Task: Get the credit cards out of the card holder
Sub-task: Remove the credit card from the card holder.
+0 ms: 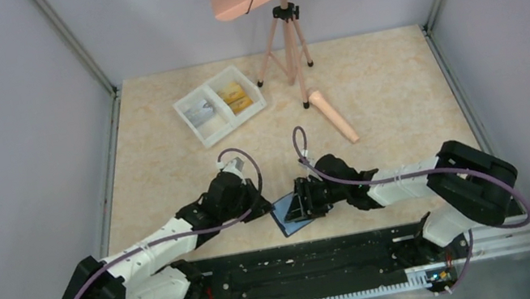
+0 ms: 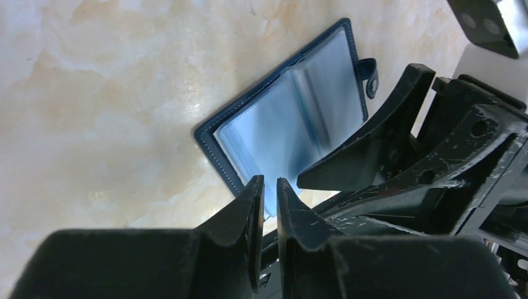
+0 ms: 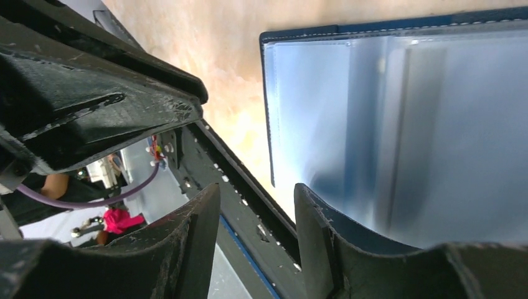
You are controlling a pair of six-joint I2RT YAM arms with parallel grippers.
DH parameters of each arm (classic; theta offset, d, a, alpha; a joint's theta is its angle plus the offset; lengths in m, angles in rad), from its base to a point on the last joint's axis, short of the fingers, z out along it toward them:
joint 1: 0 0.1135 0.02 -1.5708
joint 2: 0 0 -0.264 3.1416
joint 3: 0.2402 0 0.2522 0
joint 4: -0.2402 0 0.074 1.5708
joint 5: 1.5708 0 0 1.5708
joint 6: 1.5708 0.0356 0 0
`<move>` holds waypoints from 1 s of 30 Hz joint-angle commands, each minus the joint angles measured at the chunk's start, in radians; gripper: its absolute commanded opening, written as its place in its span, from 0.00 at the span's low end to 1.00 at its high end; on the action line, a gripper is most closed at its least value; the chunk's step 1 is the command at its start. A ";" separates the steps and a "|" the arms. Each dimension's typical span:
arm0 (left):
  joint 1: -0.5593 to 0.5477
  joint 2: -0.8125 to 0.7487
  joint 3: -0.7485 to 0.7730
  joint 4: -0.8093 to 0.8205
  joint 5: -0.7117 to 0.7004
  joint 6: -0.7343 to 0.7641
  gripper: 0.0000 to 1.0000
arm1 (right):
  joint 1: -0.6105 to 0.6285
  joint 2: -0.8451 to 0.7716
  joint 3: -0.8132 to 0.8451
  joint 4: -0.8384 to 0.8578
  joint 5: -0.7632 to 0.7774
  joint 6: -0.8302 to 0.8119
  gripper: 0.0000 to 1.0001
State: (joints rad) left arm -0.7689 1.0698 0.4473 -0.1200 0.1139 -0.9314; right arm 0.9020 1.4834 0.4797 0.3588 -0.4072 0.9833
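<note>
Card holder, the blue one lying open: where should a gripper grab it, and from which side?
Probably the small black tab, approached low from the edge it juts past. The card holder lies open and flat, so its faces offer no pinch; the tab is a narrow, free piece.

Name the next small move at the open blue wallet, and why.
Likely turn the sleeve over: the left gripper is shut and empty just above one edge of the flat blue folding card holder, the visible sleeves look empty, and the open right gripper sits at its opposite edge.
</note>
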 commanded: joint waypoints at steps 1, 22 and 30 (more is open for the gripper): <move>-0.006 0.034 0.028 0.108 0.051 0.025 0.18 | 0.013 -0.055 0.052 -0.052 0.057 -0.055 0.48; -0.026 0.256 -0.009 0.195 0.091 0.033 0.15 | -0.133 -0.331 0.021 -0.445 0.279 -0.259 0.56; -0.030 0.251 -0.009 0.188 0.084 0.032 0.15 | -0.156 -0.299 -0.036 -0.384 0.282 -0.263 0.56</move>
State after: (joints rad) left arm -0.7921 1.3201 0.4469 0.0532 0.2157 -0.9138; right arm 0.7631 1.1736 0.4698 -0.0734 -0.1452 0.7341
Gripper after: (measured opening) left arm 0.151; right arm 0.558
